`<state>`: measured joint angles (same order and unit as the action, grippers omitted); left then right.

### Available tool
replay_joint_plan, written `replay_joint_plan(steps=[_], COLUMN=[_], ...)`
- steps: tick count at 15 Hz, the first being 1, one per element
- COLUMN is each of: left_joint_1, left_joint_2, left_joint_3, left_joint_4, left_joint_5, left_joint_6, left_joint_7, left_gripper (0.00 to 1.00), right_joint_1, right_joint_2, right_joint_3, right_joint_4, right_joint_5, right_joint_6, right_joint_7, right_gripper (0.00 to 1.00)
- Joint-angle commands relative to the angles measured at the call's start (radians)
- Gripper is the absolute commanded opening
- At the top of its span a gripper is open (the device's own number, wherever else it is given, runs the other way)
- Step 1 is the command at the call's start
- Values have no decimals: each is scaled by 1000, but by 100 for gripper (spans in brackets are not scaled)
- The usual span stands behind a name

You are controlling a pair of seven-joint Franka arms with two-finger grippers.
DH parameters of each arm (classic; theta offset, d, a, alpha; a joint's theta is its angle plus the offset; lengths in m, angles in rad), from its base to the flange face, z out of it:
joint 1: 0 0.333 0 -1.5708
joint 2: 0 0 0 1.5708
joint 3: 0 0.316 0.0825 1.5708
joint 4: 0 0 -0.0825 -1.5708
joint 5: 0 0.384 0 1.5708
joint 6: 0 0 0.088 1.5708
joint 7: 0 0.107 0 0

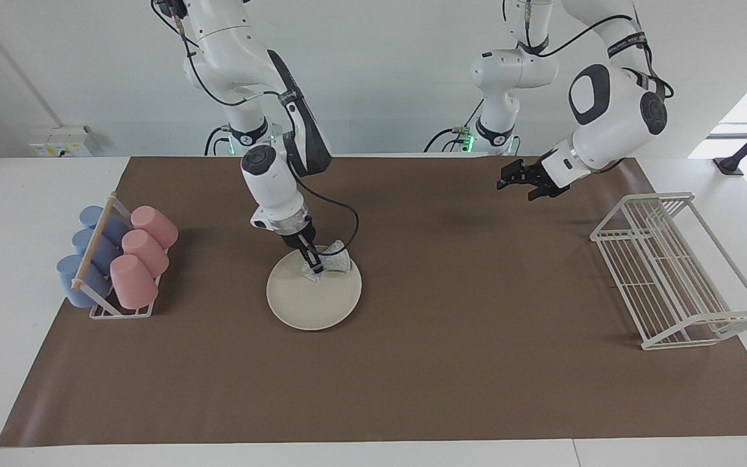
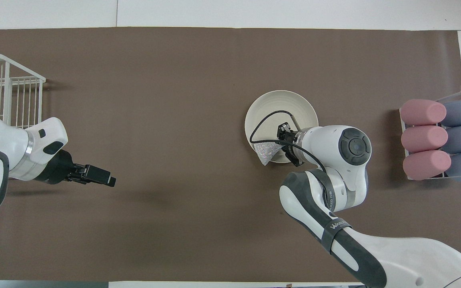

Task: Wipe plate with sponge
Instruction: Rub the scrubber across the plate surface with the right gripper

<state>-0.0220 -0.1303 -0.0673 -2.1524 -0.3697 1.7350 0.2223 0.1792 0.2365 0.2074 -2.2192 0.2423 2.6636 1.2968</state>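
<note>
While the right end effector (image 1: 314,261) (clamped on the sponge (image 1: 334,261)) presses it onto the plate (image 1: 302,301).

The only lettering is white print on the dark band around the right arm (image 2: 336,230) in the overhead view, with a similar band on the left arm (image 1: 626,44) in the facing view, and neither can be read with certainty.
</note>
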Motion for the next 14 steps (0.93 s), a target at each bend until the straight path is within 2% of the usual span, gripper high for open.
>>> replay_joint_plan(steps=[1,8,11,14], left_joint_1=[-10,-13,-13,-13], left_joint_2=[-9,-8,-8,-8], left_joint_3=[4,3,3,3], left_joint_4=[0,0,0,0], left_joint_5=[25,29,29,28], left_joint_6=[15,40,44,48], left_joint_7=[-23,-58,-58,-58], left_gripper=[100,100,100,100], right_joint_1=[-62,-124,-98,-38], right_joint_2=[70,78,84,89], right_joint_3=[9,9,10,10], right_joint_4=[-2,10,12,12], right_joint_5=[8,9,28,60], right_joint_6=[64,64,64,79], right_joint_7=[-117,-251,-229,-121], right_gripper=[0,0,0,0])
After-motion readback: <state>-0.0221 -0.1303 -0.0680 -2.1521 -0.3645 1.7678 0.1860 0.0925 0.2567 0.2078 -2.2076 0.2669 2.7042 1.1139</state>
